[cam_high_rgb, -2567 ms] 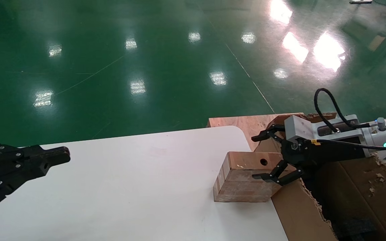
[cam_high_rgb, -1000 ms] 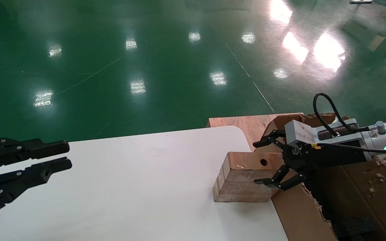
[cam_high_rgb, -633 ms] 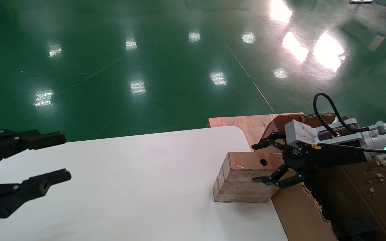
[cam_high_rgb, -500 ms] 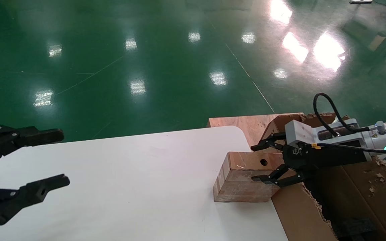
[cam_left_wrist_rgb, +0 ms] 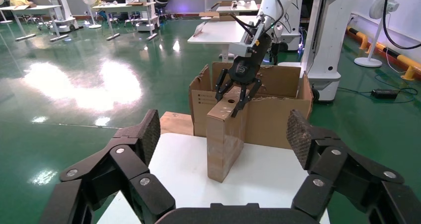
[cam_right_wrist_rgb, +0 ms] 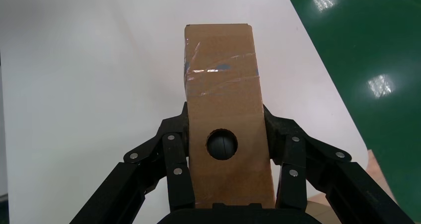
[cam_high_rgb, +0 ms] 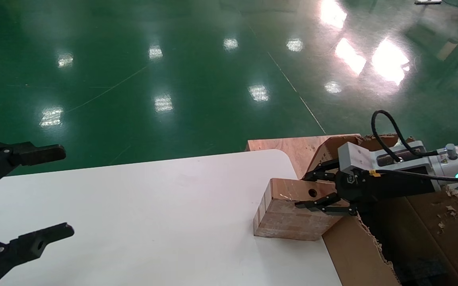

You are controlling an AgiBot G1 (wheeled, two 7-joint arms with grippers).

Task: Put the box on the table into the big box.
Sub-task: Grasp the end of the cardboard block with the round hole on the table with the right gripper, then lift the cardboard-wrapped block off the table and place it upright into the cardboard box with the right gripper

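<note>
The small brown box (cam_high_rgb: 288, 214) stands on its narrow side at the right edge of the white table (cam_high_rgb: 153, 206), its round hole facing up. My right gripper (cam_high_rgb: 302, 192) is closing on the box's top end, one finger on each broad face; the right wrist view shows this (cam_right_wrist_rgb: 224, 117) around the box (cam_right_wrist_rgb: 223, 85). The big box (cam_high_rgb: 424, 222) stands open just right of it, with dark foam inside. My left gripper (cam_high_rgb: 64, 190) is wide open and empty at the table's left, facing the box (cam_left_wrist_rgb: 226, 134) from afar.
A flat plywood board (cam_high_rgb: 288, 145) lies behind the table's rounded far-right corner, next to the big box's (cam_left_wrist_rgb: 268, 119) torn wall. Shiny green floor lies beyond. Other robots and tables stand far off in the left wrist view.
My right gripper's fingers are closing on the box, which has shifted slightly. My left gripper has opened from shut to wide open.
</note>
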